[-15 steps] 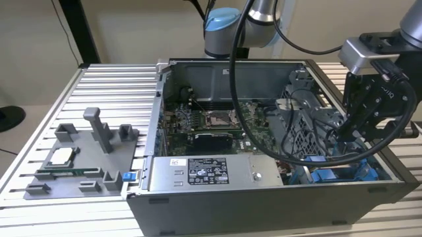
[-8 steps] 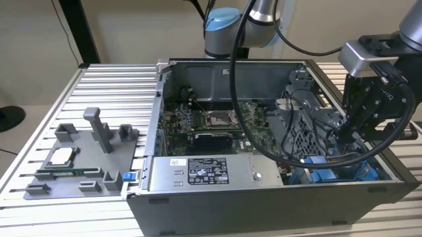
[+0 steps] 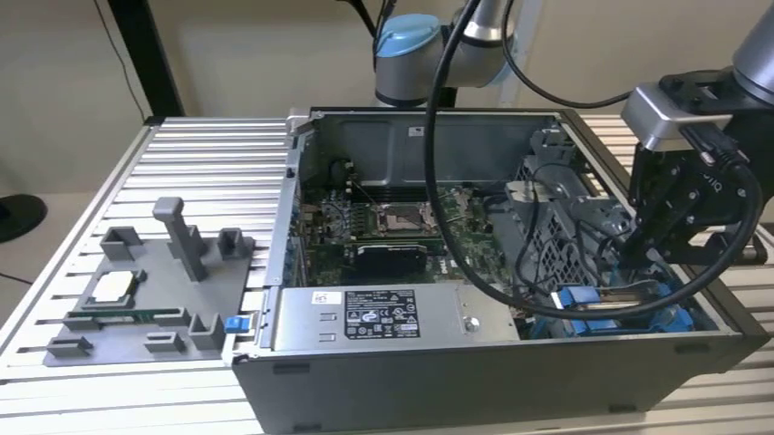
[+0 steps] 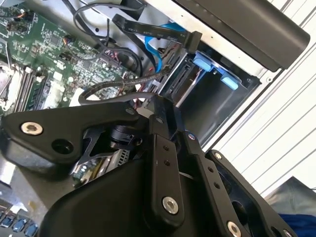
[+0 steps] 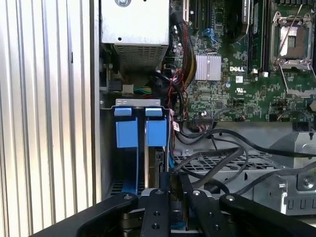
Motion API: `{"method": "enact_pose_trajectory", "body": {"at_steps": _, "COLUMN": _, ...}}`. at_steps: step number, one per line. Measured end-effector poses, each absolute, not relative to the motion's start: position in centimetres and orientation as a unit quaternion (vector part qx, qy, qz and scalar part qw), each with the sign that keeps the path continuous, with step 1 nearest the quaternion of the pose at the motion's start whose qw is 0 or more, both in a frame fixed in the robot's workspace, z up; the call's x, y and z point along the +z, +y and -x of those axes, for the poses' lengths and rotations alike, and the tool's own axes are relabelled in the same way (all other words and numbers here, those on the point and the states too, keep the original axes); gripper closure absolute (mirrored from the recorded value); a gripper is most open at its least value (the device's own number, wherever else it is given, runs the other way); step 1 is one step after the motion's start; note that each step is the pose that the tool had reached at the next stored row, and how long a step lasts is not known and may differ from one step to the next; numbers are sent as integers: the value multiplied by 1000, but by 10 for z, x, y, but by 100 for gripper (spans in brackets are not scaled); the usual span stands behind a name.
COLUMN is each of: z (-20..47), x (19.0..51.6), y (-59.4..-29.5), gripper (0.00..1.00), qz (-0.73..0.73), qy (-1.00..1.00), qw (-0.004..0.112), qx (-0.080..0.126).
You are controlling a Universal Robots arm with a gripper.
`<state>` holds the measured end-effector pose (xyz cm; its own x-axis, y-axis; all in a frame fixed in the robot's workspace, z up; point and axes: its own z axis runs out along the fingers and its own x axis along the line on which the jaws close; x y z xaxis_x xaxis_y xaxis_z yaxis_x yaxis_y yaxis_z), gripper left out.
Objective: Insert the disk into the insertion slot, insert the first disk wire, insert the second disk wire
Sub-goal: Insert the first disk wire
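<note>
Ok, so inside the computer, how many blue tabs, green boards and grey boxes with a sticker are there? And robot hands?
blue tabs: 2
green board: 1
grey box with a sticker: 1
robot hand: 1
Total: 5
</note>
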<state>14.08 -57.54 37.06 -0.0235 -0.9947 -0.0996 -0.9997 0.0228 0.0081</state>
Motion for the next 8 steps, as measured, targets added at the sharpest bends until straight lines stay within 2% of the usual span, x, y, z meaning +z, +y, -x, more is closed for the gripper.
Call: {"method": "enact_pose_trajectory", "body": {"at_steps": 8, "z": -144, "x": 366, "y": -579, "gripper": 100, "qz": 698, "qy": 714, "qw": 33, "qx": 38}}
